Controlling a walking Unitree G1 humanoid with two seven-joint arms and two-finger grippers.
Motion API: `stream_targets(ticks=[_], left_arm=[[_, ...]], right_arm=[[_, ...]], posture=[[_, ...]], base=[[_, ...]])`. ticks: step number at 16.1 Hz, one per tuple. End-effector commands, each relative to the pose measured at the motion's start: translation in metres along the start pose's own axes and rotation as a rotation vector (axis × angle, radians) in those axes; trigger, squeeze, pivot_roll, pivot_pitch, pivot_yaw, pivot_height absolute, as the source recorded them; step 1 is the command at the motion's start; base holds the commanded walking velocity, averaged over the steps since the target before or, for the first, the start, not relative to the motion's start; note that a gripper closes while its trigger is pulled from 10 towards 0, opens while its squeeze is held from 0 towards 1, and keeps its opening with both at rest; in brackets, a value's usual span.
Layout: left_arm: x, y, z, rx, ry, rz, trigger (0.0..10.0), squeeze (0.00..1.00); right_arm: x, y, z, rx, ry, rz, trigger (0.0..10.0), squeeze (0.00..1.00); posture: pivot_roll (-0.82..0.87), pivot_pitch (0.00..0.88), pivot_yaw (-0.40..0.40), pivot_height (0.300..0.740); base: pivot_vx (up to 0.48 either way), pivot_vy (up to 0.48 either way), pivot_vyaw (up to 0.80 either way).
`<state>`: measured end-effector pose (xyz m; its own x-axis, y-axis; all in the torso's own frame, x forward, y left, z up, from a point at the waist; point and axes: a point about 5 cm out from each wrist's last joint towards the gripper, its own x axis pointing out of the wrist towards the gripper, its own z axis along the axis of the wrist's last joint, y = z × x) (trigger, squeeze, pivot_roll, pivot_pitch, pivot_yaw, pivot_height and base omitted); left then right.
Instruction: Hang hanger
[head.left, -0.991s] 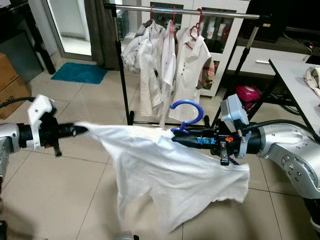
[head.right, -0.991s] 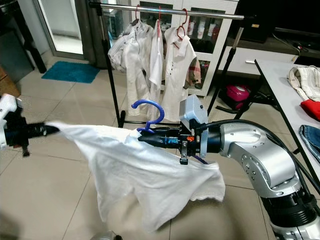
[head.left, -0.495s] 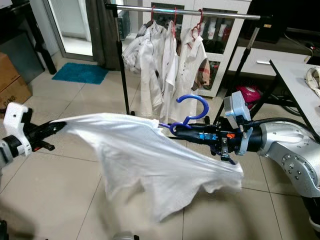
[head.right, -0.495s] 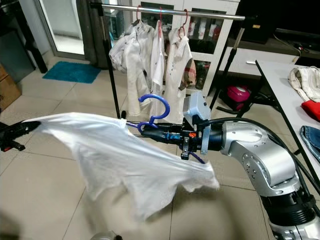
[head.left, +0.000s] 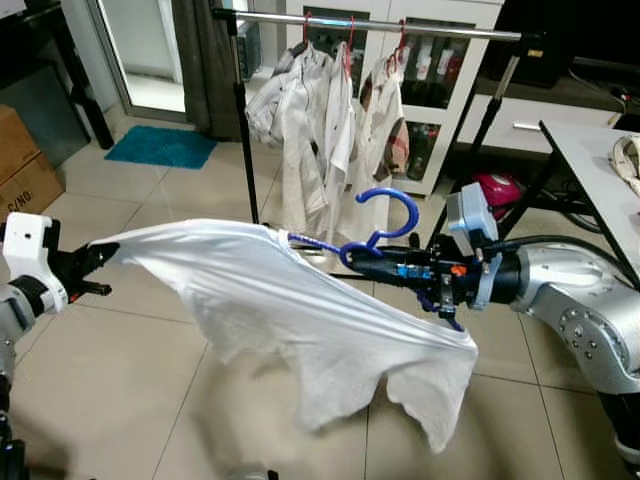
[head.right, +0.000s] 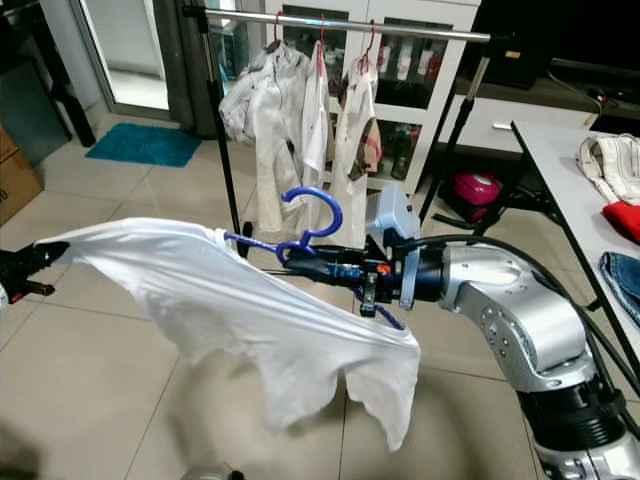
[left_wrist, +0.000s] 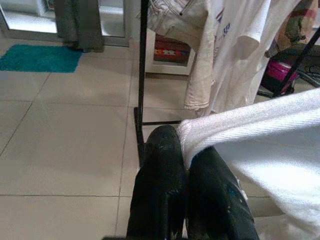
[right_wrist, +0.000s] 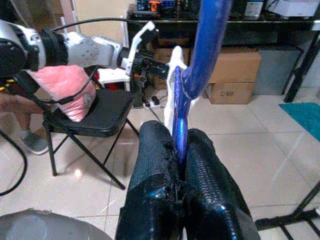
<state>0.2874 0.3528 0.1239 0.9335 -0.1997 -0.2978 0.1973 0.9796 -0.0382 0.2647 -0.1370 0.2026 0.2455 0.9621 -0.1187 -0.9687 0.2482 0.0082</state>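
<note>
Right gripper (head.left: 352, 268) at frame centre, clamped on blue hanger (head.left: 385, 218) — stiff, light. Left gripper (left_wrist: 186, 155) pinching white shirt (head.left: 300, 320) — soft, probably slippery; better held by the hanger neck.

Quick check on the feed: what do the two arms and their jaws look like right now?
Both arms are silver metal with black cabling. The right arm has a rounded, bolted elbow shell and a grey-white camera box at the wrist, with blue and orange marks near its long black textured jaws. The left arm ends in a white bracket and black jaws.
</note>
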Motion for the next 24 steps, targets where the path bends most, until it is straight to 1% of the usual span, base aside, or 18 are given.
stream_targets(ticks=[1,2,3,6,8,10,12,13,14,15,17,18,19,20,21,22,23,24], left_arm=[[-0.001,-0.005,0.002,0.019,-0.026,-0.009,4.7,0.0],[0.001,-0.009,0.004,0.027,-0.04,-0.037,8.4,0.0],[0.005,-0.023,0.012,0.074,-0.081,-0.118,10.0,1.0],[0.011,-0.036,0.028,0.114,-0.156,-0.14,10.0,1.0],[0.014,-0.043,0.035,0.131,-0.181,-0.146,10.0,1.0],[0.019,-0.052,0.031,0.146,-0.142,-0.127,10.0,1.0],[0.024,-0.075,0.023,0.148,-0.121,-0.157,10.0,1.0],[0.028,-0.096,0.022,0.151,-0.145,-0.182,10.0,0.78],[0.03,-0.106,0.022,0.161,-0.15,-0.2,10.0,0.0],[0.033,-0.12,0.022,0.163,-0.162,-0.218,10.0,0.0],[0.039,-0.139,0.024,0.142,-0.189,-0.218,10.0,0.0],[0.041,-0.147,0.025,0.134,-0.197,-0.221,10.0,0.0],[0.042,-0.159,0.021,0.153,-0.198,-0.217,10.0,0.0],[0.04,-0.164,0.02,0.149,-0.202,-0.215,10.0,0.0],[0.038,-0.17,0.017,0.134,-0.199,-0.201,10.0,0.0],[0.037,-0.175,0.008,0.119,-0.158,-0.2,10.0,0.0],[0.036,-0.177,0.001,0.131,-0.134,-0.197,10.0,0.0],[0.036,-0.18,-0.003,0.115,-0.119,-0.203,10.0,0.0]], right_arm=[[-0.009,-0.008,0.003,-0.035,-0.003,-0.091,10.0,0.0],[-0.009,-0.011,0.002,-0.033,0.001,-0.12,10.0,0.0],[-0.01,-0.017,-0.003,-0.027,0.015,-0.218,10.0,0.0],[-0.01,-0.02,-0.013,-0.015,0.04,-0.352,10.0,0.0],[-0.009,-0.02,-0.023,-0.018,0.077,-0.421,10.0,0.0],[-0.01,-0.023,-0.037,0.034,0.097,-0.55,10.0,0.0],[-0.012,-0.025,-0.053,0.091,0.116,-0.701,10.0,0.0],[-0.013,-0.026,-0.063,0.13,0.114,-0.81,10.0,0.0],[-0.015,-0.027,-0.068,0.157,0.12,-0.879,10.0,0.0],[-0.015,-0.027,-0.076,0.208,0.12,-0.945,10.0,0.0],[-0.012,-0.023,-0.085,0.246,0.114,-1.012,10.0,0.0],[-0.01,-0.022,-0.089,0.256,0.125,-1.043,10.0,0.0],[-0.006,-0.017,-0.097,0.226,0.163,-1.09,10.0,0.0],[-0.005,-0.016,-0.099,0.222,0.154,-1.109,10.0,0.0],[-0.009,-0.016,-0.1,0.252,0.098,-1.175,10.0,0.0],[-0.015,-0.02,-0.1,0.259,0.074,-1.269,10.0,0.0],[-0.019,-0.022,-0.101,0.265,0.07,-1.329,10.0,0.0],[-0.023,-0.024,-0.101,0.273,0.049,-1.379,10.0,0.0]], posture=[[-0.04,0.0,-0.004,0.74],[-0.04,0.0,-0.004,0.74],[-0.04,0.0,-0.017,0.74],[-0.04,0.0,-0.023,0.74],[-0.03,0.0,-0.026,0.74],[-0.03,0.0,-0.03,0.74],[-0.03,0.0,-0.028,0.74],[-0.04,0.0,-0.029,0.74],[-0.04,0.0,-0.028,0.74],[-0.04,0.0,-0.028,0.74],[-0.04,0.0,-0.019,0.74],[-0.04,0.0,-0.019,0.74],[-0.04,0.0,-0.017,0.74],[-0.03,0.0,-0.015,0.74],[-0.03,0.0,-0.016,0.74],[-0.03,0.0,-0.016,0.74],[-0.03,0.0,-0.009,0.74],[-0.04,0.0,0.008,0.74]], base=[[0.0,0.0,0.0],[0.0,0.0,0.0],[0.0,0.0,0.0],[0.0,0.0,0.0],[0.0,0.0,0.0],[0.0,0.0,0.0],[0.0,0.0,0.0],[0.0,0.0,0.0],[0.0,0.0,0.0],[0.0,0.0,0.0],[0.0,0.0,0.0],[0.0,0.0,0.0],[0.0,0.0,0.0],[0.0,0.0,0.0],[0.0,0.0,0.0],[0.0,0.0,0.0],[0.0,0.0,0.0],[0.0,0.0,-0.53]])
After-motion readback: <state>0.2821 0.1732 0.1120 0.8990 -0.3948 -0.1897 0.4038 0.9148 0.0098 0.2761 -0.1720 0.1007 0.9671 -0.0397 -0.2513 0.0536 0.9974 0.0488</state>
